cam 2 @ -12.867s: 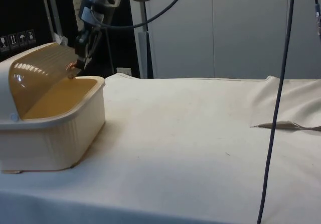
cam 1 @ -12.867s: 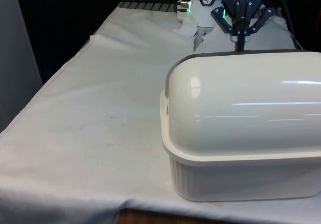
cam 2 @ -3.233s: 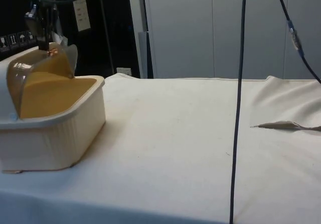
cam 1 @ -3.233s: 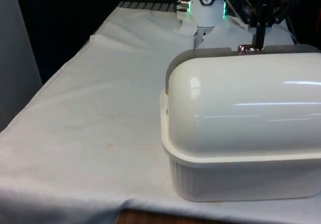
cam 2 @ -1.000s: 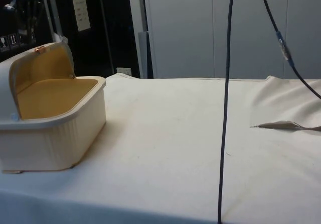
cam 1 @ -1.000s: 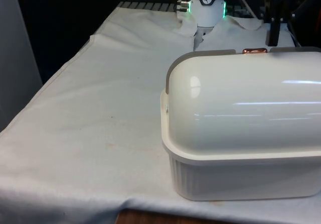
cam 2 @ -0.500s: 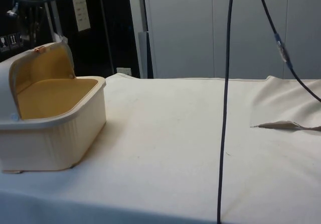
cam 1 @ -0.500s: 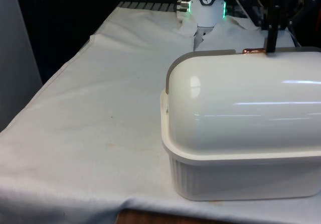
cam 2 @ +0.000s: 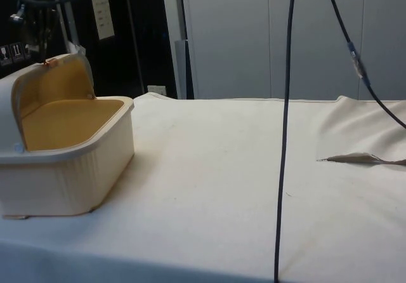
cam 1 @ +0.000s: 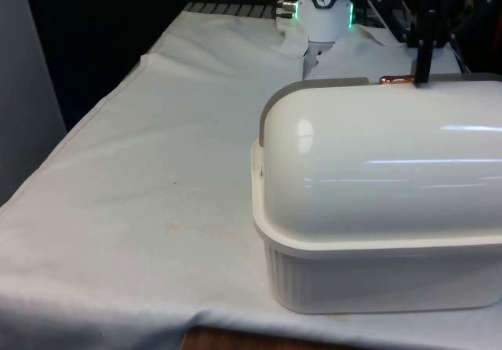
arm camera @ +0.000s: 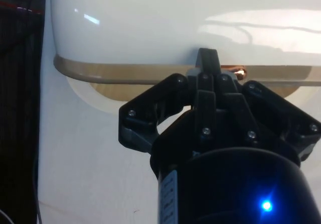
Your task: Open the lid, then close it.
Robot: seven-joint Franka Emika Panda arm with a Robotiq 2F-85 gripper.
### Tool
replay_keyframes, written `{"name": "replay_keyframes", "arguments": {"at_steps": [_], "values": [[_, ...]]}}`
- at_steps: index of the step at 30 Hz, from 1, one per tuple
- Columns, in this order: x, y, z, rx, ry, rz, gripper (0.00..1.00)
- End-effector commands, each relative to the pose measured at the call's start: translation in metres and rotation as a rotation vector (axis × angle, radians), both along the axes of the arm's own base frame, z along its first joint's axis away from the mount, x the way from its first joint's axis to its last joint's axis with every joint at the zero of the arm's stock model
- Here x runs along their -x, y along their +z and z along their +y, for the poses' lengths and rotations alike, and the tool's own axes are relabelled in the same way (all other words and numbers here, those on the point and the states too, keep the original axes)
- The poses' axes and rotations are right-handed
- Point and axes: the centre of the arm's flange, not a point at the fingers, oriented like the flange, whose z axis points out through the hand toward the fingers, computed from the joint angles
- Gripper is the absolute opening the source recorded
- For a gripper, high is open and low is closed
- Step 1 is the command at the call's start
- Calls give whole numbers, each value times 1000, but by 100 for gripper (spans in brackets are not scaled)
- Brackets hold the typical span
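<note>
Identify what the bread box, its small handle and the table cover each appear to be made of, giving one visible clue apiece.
Bread box: probably glossy cream plastic, given sharp reflections and a ribbed moulded base. Handle: looks like copper-toned metal, though possibly plated. Cloth: matte white fabric, with folds and wrinkles.

A white cloth (cam 2: 222, 188) covers the table, with pale grey cabinet panels (cam 2: 266, 35) behind it.
</note>
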Motion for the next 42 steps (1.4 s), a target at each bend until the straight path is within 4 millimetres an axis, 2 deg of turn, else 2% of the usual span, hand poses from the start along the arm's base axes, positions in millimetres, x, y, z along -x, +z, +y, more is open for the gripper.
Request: {"name": "replay_keyframes", "arguments": {"at_steps": [1, 18, 37, 42], "values": [[0, 0, 0, 0, 1, 2, 0], [12, -3, -1, 8, 4, 29, 0], [32, -18, -1, 18, 7, 98, 0], [40, -27, -1, 19, 7, 133, 0]]}}
